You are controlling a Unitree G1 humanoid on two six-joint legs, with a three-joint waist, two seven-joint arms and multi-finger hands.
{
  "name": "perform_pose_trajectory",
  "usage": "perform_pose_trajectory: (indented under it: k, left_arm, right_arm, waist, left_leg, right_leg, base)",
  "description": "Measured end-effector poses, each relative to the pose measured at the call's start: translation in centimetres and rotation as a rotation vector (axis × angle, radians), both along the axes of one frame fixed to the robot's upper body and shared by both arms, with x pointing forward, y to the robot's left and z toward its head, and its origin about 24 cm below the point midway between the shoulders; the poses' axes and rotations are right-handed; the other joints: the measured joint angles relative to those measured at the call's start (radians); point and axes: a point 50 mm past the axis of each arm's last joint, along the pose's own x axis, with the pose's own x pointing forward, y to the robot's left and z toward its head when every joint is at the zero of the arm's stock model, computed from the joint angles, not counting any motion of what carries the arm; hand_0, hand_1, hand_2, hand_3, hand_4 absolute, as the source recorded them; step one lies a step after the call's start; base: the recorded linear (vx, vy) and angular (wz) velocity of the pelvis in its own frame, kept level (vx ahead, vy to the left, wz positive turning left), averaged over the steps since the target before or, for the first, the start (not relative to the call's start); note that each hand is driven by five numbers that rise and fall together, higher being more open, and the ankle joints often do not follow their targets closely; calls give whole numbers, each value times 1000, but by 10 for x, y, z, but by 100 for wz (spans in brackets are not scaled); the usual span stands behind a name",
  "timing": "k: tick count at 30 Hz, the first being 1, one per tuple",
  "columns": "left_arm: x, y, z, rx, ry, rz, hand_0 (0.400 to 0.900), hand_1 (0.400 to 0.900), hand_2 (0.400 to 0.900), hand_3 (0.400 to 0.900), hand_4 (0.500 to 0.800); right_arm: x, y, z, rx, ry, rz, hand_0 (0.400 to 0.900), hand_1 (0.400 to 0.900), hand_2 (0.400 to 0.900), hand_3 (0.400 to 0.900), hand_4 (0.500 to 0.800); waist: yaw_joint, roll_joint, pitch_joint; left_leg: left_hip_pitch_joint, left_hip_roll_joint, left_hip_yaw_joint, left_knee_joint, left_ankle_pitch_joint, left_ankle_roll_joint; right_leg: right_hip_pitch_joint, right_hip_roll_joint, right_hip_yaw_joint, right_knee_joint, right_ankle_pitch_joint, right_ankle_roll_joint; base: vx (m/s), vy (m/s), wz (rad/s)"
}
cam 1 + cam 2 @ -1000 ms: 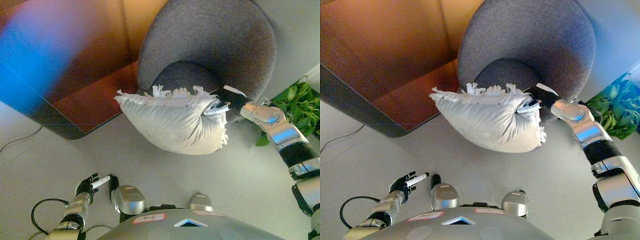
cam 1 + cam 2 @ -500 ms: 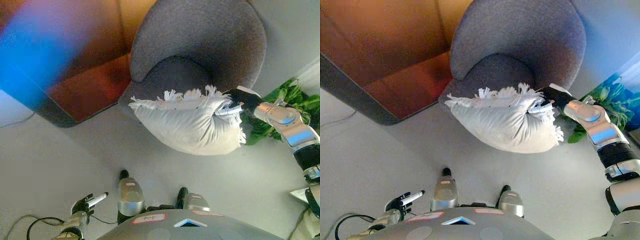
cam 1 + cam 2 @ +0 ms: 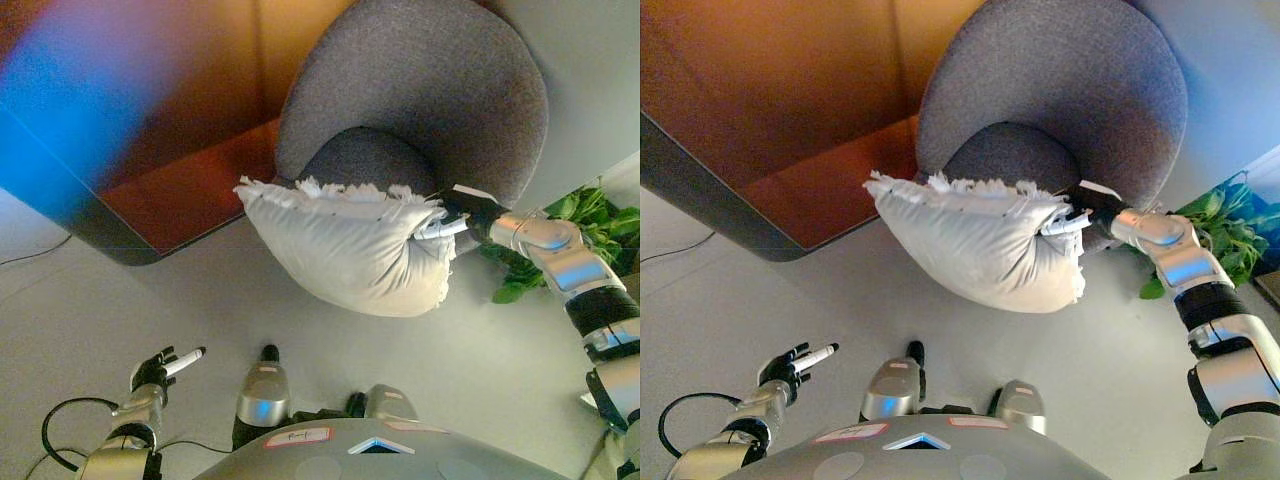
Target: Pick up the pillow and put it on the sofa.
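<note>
Right hand (image 3: 462,213) is pinched on the right corner of the pillow (image 3: 345,250), cloth bunched in its fingers. Pillow hangs in the air at the front edge of the grey sofa (image 3: 420,95), partly over the seat, not resting on it. Looks light, soft and floppy: it sags from that one corner, fringe along top edge. Corner grip seems adequate. Left hand (image 3: 155,368) idle low left, fingers loosely apart.

One white fringed pillow (image 3: 345,255) is being counted, one round grey armchair (image 3: 430,90), one leafy green plant (image 3: 590,215) and one brown wooden cabinet (image 3: 190,185). Two hands are being counted: the right hand (image 3: 463,212) and the left hand (image 3: 155,368).
</note>
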Motion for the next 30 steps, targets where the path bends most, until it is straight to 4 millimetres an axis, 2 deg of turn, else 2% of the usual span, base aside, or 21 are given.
perform_pose_trajectory:
  k: [2,3,4,5,6,8,12,14,16,19,23,24,25,30]
  left_arm:
    - [-4,-3,-3,-12,20,-8,900,900,900,900,800]
    - [-2,-4,-3,-14,10,-11,900,900,900,900,800]
    - [0,-3,-1,-8,-1,-15,900,900,900,900,800]
    - [0,-6,-3,-16,-4,-13,900,900,900,900,800]
    - [-4,-10,-6,-29,3,-7,900,900,900,900,800]
    - [-23,-13,-12,-48,42,33,900,900,900,900,800]
    - [-74,-19,-22,-76,169,80,900,900,900,900,800]
    - [-85,-19,-23,-81,198,89,900,900,900,900,800]
    - [-90,-18,-23,-80,201,98,900,900,900,900,800]
    - [-85,-18,-22,-78,169,86,900,900,900,900,800]
    - [-81,-17,-21,-78,145,70,900,900,900,900,800]
    - [-81,-17,-21,-77,145,69,900,900,900,900,800]
    - [-81,-18,-22,-78,147,66,900,900,900,900,800]
    - [-81,-18,-22,-79,153,55,900,900,900,900,800]
  right_arm:
    - [2,-7,4,-15,-4,-25,400,400,400,400,500]
    - [-1,-19,2,-33,19,-63,400,400,400,400,500]
    - [-4,-31,-3,-47,47,-109,400,400,400,400,500]
    - [-7,-43,-5,-66,66,-156,400,400,400,400,500]
    - [-10,-55,-5,-80,86,-199,400,400,400,400,500]
    - [-10,-69,-1,-84,112,-250,400,400,400,400,500]
    - [-3,-91,20,-95,121,-338,400,400,400,400,500]
    - [-3,-98,28,-91,120,-373,400,400,400,400,500]
    - [0,-101,36,-85,115,-389,400,400,400,400,500]
    - [-1,-106,38,-74,139,-435,400,400,400,400,500]
    - [-3,-112,39,-64,162,-495,400,400,400,400,500]
    - [-5,-115,39,-71,157,-531,598,598,598,598,619]
    - [-6,-118,39,-80,151,-568,900,900,900,900,800]
    - [-5,-124,48,-69,142,-684,900,900,900,900,800]
  waist:
    - [-41,-2,2]
    - [-54,-22,3]
    - [-60,-50,2]
    - [-60,-45,2]
    - [-48,-35,0]
    - [-10,-20,5]
    - [40,-13,4]
    - [71,-12,3]
    - [95,-12,3]
    - [132,-12,3]
    - [145,-11,4]
    - [158,-8,5]
    - [162,-7,6]
    - [161,20,28]
  left_leg:
    - [-8,-14,-59,-18,17,-15]
    - [-15,-39,-93,-17,25,-27]
    - [-19,-67,-116,-12,17,-37]
    - [-28,-54,-111,1,12,-46]
    - [-28,-28,-79,11,10,-60]
    - [-22,1,-53,15,9,-83]
    - [4,18,-54,-14,18,-102]
    - [10,14,-61,-17,18,-103]
    - [6,7,-76,-17,21,-100]
    - [2,-3,-99,-14,23,-98]
    - [-24,-7,-115,5,28,-97]
    - [-29,-7,-117,9,29,-97]
    - [-33,-9,-123,12,29,-97]
    - [-72,-11,-145,41,30,-99]
  right_leg:
    - [-2,15,4,-142,76,-29]
    - [18,4,27,-185,130,-30]
    - [45,-10,39,-188,166,-61]
    - [61,-3,17,-194,188,-101]
    - [75,17,-8,-211,186,-114]
    - [96,45,-30,-217,175,-134]
    - [123,65,-60,-217,152,-142]
    - [132,69,-68,-217,146,-139]
    - [136,65,-82,-217,143,-137]
    - [149,58,-106,-216,136,-132]
    - [154,57,-131,-216,129,-130]
    - [153,57,-134,-216,129,-130]
    - [154,57,-140,-216,129,-130]
    - [142,60,-166,-214,129,-130]
  base:
    - [142,-212,64]
    - [160,-164,31]
    - [192,-141,23]
    - [251,-117,20]
    - [244,-71,18]
    - [227,-50,15]
    - [180,-56,18]
    - [143,-57,20]
    - [125,-58,24]
    - [121,-74,24]
    - [60,-72,17]
    - [-6,-51,19]
    - [-28,-35,17]
    - [-6,-33,9]
